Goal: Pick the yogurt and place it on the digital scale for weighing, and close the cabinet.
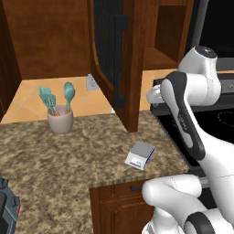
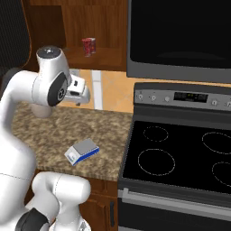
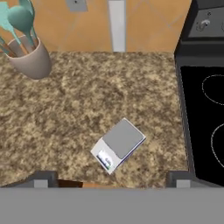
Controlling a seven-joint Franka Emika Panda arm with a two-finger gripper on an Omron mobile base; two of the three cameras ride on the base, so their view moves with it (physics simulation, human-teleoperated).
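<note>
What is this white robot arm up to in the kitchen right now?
It has not picked anything up yet. Its tool hangs above the stone counter, looking down on a small scale with nothing on its plate. A red yogurt stands on the shelf of the wooden cabinet, whose door is swung open. A cup of teal spatulas stands near the wall, and a black stove sits beside the counter.

Evenly and softly lit throughout, with no visible light source and no glare. Rendered, slightly soft, low in resolution. Faint shading only under the digital scale (image 3: 118, 145) on the granite counter (image 3: 87, 109). Deeper gloom inside the open cabinet (image 1: 116, 55) and across the black oven door (image 2: 180, 36). No edge distortion, no motion blur, nothing out of focus.
</note>
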